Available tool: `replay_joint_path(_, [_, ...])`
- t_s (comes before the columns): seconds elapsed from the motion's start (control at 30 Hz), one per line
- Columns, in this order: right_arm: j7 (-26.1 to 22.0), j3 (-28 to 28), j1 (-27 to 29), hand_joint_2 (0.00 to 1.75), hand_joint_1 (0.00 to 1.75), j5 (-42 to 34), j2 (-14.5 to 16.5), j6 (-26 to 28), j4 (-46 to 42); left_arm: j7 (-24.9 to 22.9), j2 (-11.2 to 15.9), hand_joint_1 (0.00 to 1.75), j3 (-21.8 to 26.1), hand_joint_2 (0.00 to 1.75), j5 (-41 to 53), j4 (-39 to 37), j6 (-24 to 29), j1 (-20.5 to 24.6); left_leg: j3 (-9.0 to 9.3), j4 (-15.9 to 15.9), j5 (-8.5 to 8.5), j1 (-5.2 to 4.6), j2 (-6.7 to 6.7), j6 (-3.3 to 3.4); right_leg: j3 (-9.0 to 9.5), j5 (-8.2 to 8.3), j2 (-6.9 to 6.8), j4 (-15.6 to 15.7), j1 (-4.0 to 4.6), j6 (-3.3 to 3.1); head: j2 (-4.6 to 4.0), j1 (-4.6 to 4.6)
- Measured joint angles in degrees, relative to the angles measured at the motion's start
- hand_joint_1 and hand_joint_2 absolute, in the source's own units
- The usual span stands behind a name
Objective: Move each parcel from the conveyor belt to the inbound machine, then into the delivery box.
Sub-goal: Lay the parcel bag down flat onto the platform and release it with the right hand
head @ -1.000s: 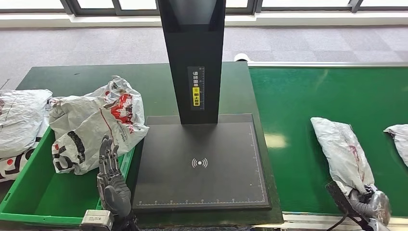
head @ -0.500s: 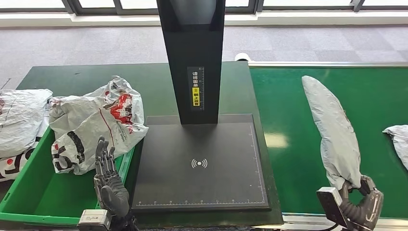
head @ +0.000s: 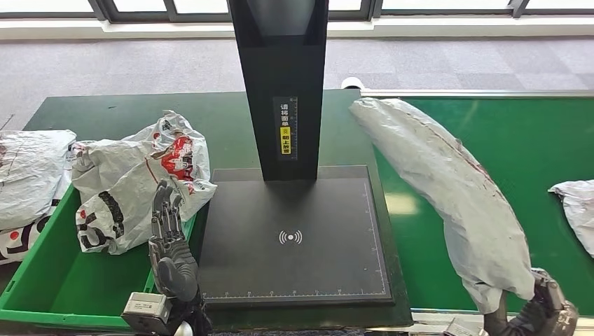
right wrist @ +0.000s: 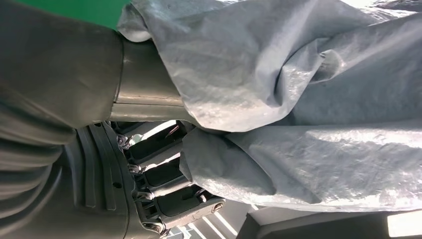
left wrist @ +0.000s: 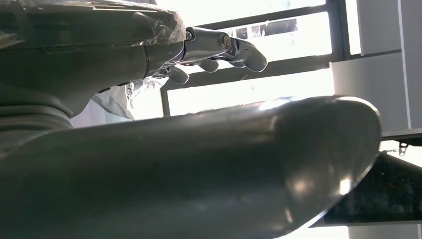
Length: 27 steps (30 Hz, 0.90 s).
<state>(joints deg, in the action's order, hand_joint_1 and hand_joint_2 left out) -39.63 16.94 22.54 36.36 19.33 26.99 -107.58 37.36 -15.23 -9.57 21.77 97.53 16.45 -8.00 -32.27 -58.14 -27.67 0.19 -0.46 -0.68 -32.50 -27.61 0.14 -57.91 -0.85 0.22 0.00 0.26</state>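
I find the scanner plate (head: 291,238) bare, with open room above it. The black column (head: 281,84) blocks its far edge. My left hand (head: 170,255) stands at the plate's left edge, fingers apart. Crumpled parcels (head: 140,182) crowd the green bin (head: 49,287) beside it. The grey parcel (head: 455,196) hangs to the right of the plate.

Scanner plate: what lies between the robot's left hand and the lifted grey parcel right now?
In the head view, the black scanner plate with its upright post lies between the left hand and the grey parcel held by the right hand. The plate is bare.
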Motion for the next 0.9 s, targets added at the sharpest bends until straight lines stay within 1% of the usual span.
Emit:
replay_joint_path(0.07, [0.4, -0.4, 0.2, 1.75, 1.75, -0.2, 0.1, -1.8, -0.5, 0.0, 0.0, 0.0, 0.0, 0.0, 0.1, 0.0, 0.0, 0.0, 0.0, 0.0, 0.0, 0.0, 0.01, 0.0, 0.01, 0.0, 0.0, 0.0, 0.01, 0.0, 0.0, 0.0])
replay_joint_path(0.13, [1.7, -1.1, 0.0, 1.75, 1.75, 0.4, 0.2, -5.5, -0.5, 0.0, 0.0, 0.0, 0.0, 0.0, 0.3, 0.0, 0.0, 0.0, -0.01, 0.0, 0.0, 0.01, 0.03, 0.0, 0.02, 0.0, 0.0, 0.0, 0.01, 0.0, 0.0, 0.0])
replay_joint_path(0.2, [4.0, -2.4, -0.6, 1.75, 1.75, 2.5, 0.2, -9.1, 0.4, 0.0, 0.0, 0.0, 0.0, 0.0, 0.5, 0.0, 0.0, 0.0, -0.01, 0.0, 0.0, 0.01, 0.05, 0.0, 0.02, 0.0, 0.0, 0.0, 0.03, -0.01, 0.0, 0.0])
replay_joint_path(0.3, [8.2, -5.4, -2.4, 1.75, 1.75, 5.3, 0.0, -13.4, 4.0, 0.0, 0.0, 0.0, 0.0, 0.0, 0.6, -0.1, -0.1, 0.0, 0.02, 0.0, 0.02, 0.03, 0.07, -0.02, 0.03, 0.01, 0.04, 0.0, 0.04, -0.01, 0.0, 0.0])
replay_joint_path(0.43, [11.5, -9.9, -4.8, 1.75, 1.75, 4.7, -0.8, -17.6, 10.4, 0.0, 0.0, 0.0, 0.0, 0.0, 0.6, -0.7, -0.2, 0.3, 0.04, 0.0, 0.05, 0.03, 0.06, -0.06, 0.02, 0.03, 0.05, 0.0, 0.04, -0.04, 0.0, 0.0])
replay_joint_path(0.63, [12.6, -13.1, -6.7, 1.75, 1.75, 3.8, -1.9, -19.6, 17.3, 0.0, 0.0, 0.0, 0.0, 0.0, 0.5, -1.7, -0.2, 0.8, 0.03, 0.0, 0.05, 0.03, 0.06, -0.08, 0.0, 0.03, 0.07, 0.0, 0.03, -0.05, 0.0, 0.0])
replay_joint_path(0.77, [13.1, -14.7, -7.5, 1.75, 1.75, 3.1, -2.7, -23.1, 20.7, 0.0, 0.0, 0.0, 0.0, 0.0, 0.4, -2.1, -0.2, 1.0, 0.01, 0.0, 0.05, 0.03, 0.06, -0.08, -0.01, 0.03, 0.07, 0.0, 0.04, -0.05, 0.0, 0.0])
replay_joint_path(0.9, [13.6, -17.0, -7.9, 1.75, 1.75, 3.5, -3.6, -23.9, 24.4, 0.0, 0.0, 0.0, 0.0, 0.0, -0.3, -2.7, -0.2, 1.1, 0.01, 0.0, 0.05, 0.03, 0.05, -0.08, -0.01, 0.03, 0.06, 0.0, 0.04, -0.05, 0.0, 0.0])
